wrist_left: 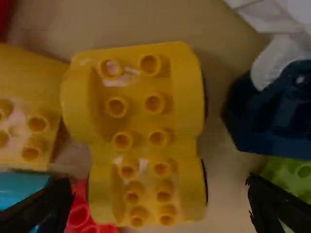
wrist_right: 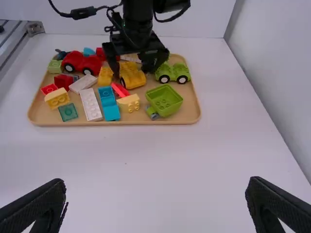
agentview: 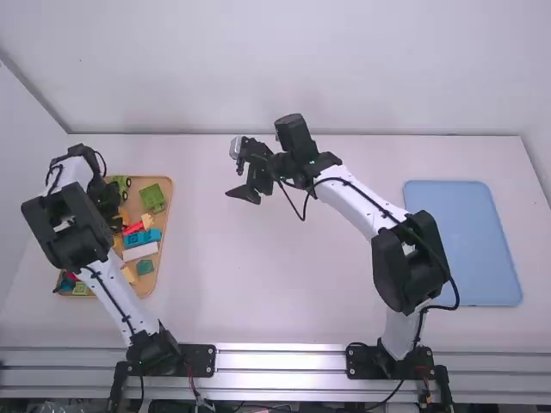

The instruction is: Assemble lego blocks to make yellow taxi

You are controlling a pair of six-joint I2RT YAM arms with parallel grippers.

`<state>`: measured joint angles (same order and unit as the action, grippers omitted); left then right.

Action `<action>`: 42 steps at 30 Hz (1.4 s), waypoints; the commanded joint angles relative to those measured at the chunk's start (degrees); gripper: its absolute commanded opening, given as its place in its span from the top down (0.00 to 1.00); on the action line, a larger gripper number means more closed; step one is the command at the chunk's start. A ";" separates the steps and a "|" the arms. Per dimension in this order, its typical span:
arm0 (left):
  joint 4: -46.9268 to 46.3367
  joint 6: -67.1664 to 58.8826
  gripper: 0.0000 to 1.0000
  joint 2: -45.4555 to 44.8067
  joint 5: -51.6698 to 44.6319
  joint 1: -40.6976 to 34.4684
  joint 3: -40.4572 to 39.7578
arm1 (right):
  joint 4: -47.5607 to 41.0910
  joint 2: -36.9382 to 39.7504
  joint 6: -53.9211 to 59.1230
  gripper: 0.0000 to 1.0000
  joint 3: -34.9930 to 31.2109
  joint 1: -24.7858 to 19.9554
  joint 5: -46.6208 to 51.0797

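Over the tray (agentview: pixel 166 212), your left claw (agentview: pixel 116 225) is spread above the yellow car (wrist_left: pixel 138 116).
Studs (wrist_left: pixel 155 103) up, its long axis runs crosswise to the line between your fingertips; you can't tell front from rear. One end shows between those tips, the rest beyond. Left wrist view gives you the stud rows, right wrist view a dark wheel (wrist_right: pixel 123 83). Your right claw (agentview: pixel 234 172) is released too.
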<state>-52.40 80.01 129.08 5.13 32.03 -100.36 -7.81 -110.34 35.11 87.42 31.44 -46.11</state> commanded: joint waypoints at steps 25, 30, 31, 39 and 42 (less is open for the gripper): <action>-0.17 -15.04 0.78 0.87 -0.68 2.97 -1.25 | -0.07 -0.57 -0.20 0.01 1.75 -2.51 -0.52; -6.49 -28.41 0.69 -0.17 -2.27 3.96 -8.90 | 0.04 0.20 -0.39 0.01 1.81 -4.68 -0.26; -8.04 -31.87 0.69 -0.74 -2.21 3.82 -10.38 | -0.07 0.61 -0.26 0.02 1.81 -5.55 -0.28; -4.42 -51.93 0.88 -9.92 -3.69 -4.07 -6.75 | -2.69 5.16 -2.73 0.01 1.81 -11.63 -0.33; 2.36 -62.73 0.94 -14.62 -7.61 -9.46 -1.20 | -4.81 6.23 -2.08 0.01 1.81 -13.92 -0.55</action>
<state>-50.81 29.91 119.33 1.39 26.87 -104.03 -12.25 -107.44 33.30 87.42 18.48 -46.06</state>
